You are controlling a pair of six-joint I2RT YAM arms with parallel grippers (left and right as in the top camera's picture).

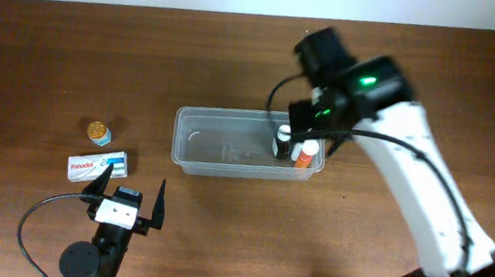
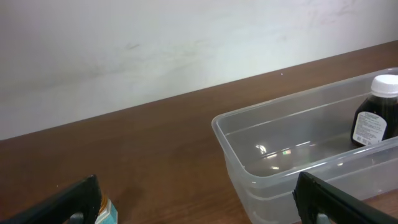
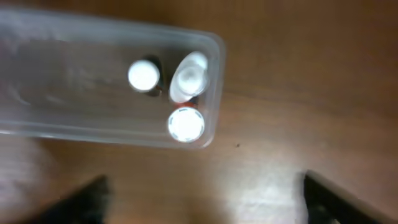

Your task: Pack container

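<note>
Dark brown wood-grain table (image 1: 55, 44); plain white wall (image 2: 155, 37) behind its far edge.

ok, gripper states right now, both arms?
Left gripper: open, holding nothing.
Right gripper: open, holding nothing.

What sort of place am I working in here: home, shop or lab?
Probably a lab or test bench: a brown wooden table against a plain white wall, with a clear container of small bottles and a Panadol box staged on it.
</note>
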